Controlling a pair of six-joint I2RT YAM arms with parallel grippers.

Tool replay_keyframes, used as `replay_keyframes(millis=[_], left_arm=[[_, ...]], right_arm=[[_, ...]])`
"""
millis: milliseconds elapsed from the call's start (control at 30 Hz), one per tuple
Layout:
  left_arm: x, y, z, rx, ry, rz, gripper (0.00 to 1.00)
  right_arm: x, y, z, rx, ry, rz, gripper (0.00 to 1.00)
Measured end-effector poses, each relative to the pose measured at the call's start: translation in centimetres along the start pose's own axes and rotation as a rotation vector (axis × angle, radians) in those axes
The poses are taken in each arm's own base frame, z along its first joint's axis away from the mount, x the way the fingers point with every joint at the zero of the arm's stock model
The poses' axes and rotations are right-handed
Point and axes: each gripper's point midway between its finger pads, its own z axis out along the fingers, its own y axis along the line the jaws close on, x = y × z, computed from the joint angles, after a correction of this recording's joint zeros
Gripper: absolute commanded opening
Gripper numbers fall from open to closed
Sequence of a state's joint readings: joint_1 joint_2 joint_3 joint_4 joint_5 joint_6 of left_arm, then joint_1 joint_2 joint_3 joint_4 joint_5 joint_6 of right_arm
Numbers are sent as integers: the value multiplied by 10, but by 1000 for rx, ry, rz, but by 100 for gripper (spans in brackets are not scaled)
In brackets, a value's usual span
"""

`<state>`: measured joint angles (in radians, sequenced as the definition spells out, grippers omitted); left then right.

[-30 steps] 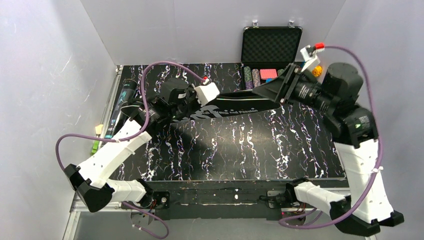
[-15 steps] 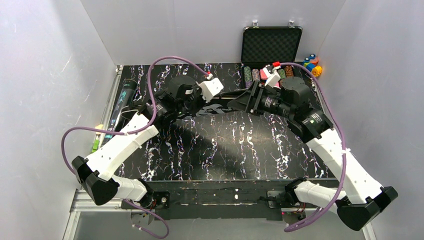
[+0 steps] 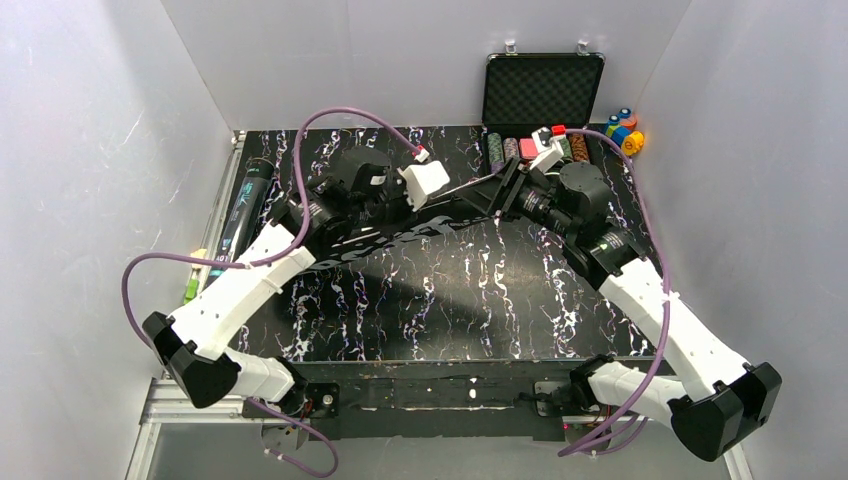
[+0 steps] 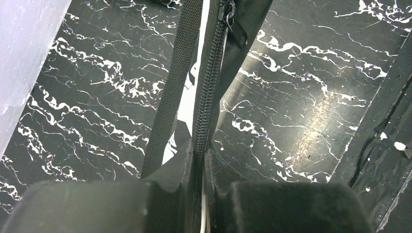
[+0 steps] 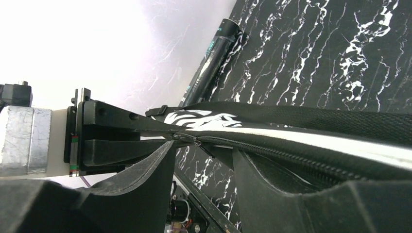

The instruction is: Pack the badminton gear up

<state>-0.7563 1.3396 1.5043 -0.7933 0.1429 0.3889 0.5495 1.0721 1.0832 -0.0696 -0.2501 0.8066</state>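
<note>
Tube (image 3: 247, 205): lies flat along the left edge of the table (image 3: 450, 300), well to the left of the bag (image 3: 420, 228) and not touching it. From where it lies, it has not been packed yet.

Left gripper (image 4: 197, 194): fingers are pressed together on the bag's zip edge, with the zip line running straight between them. Judged purpose: an anchor that holds the fabric taut so the zip can be worked.

Bag: stretched between the two grippers. It appears to be lifted off the table, going by the shadow beneath it. No rackets or shuttlecocks are visible, and what is inside cannot be determined.

Zip slider (image 5: 197, 141): sits on the bag's edge, near the left gripper's fingertips, with its tab hanging free. The pictures do not show for certain whether the teeth on either side of it are meshed.

Right gripper (image 5: 204, 150): fingers straddle the bag's zip edge at the slider, with a gap between them. Whether they are pinching the tab or the fabric cannot be told. Judged purpose: working the zip along the bag (the anchored zip edge supports this reading).

Case (image 3: 543, 95): stands open behind the bag's right end, chips inside. It is not part of the gear.

Blocks (image 3: 623, 125): a small coloured cluster beyond the bag's right end, beside the case.
</note>
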Motion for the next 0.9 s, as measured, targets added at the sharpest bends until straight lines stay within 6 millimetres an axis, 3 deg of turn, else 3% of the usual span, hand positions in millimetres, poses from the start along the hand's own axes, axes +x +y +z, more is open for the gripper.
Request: replay_keyframes(millis=[333, 600, 900], left_arm=[[-8, 4, 2, -5, -1, -4, 0], [-10, 6, 10, -14, 11, -20, 0], [-18, 10, 10, -26, -3, -36, 0]], right_arm=[[4, 8, -14, -67, -40, 4, 56], [1, 28, -32, -135, -49, -10, 48], [29, 1, -19, -104, 25, 91, 52]])
